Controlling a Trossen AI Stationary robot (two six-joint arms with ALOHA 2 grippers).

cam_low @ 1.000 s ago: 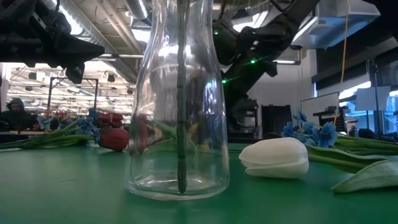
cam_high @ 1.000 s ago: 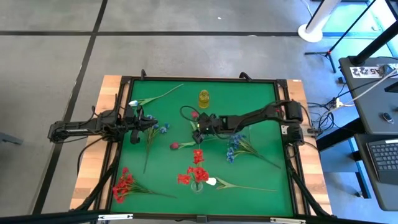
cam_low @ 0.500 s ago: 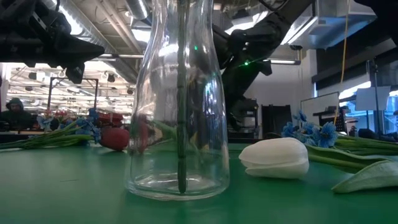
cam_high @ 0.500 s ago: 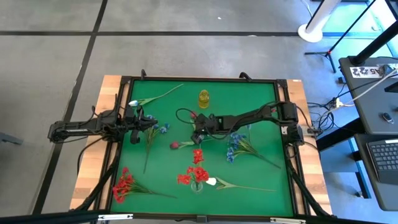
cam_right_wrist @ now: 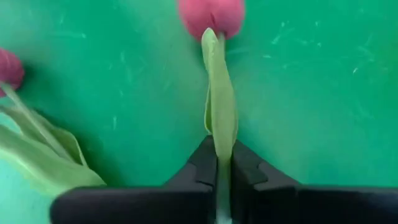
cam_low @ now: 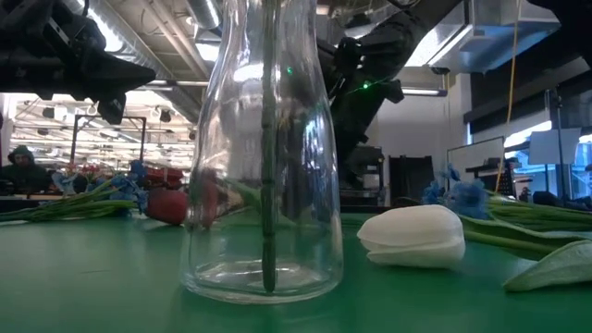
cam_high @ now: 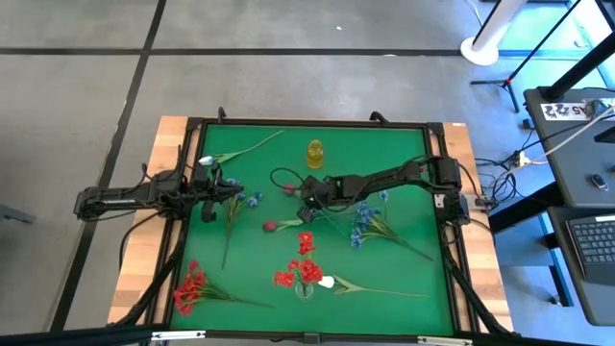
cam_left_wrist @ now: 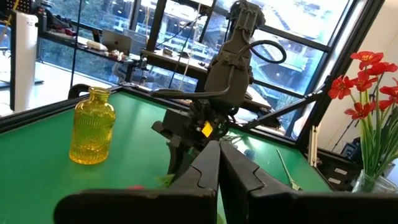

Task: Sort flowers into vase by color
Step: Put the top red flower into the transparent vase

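The right gripper (cam_right_wrist: pixel 219 171) pinched the thin green stalk of a pink tulip bud (cam_right_wrist: pixel 211 15), the bud ahead of its fingertips. The floppy stalk could slip out when lifted. The left gripper (cam_left_wrist: pixel 217 165) waited, pressed together.

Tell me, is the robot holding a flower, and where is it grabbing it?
Yes. The right gripper has its jaws shut on the pink tulip, pinching its green stem well below the bud.

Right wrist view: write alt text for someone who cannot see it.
The right gripper is shut on the green stalk of a pink tulip bud, which lies on the green table. A second pink bud with green leaves lies off to one side.
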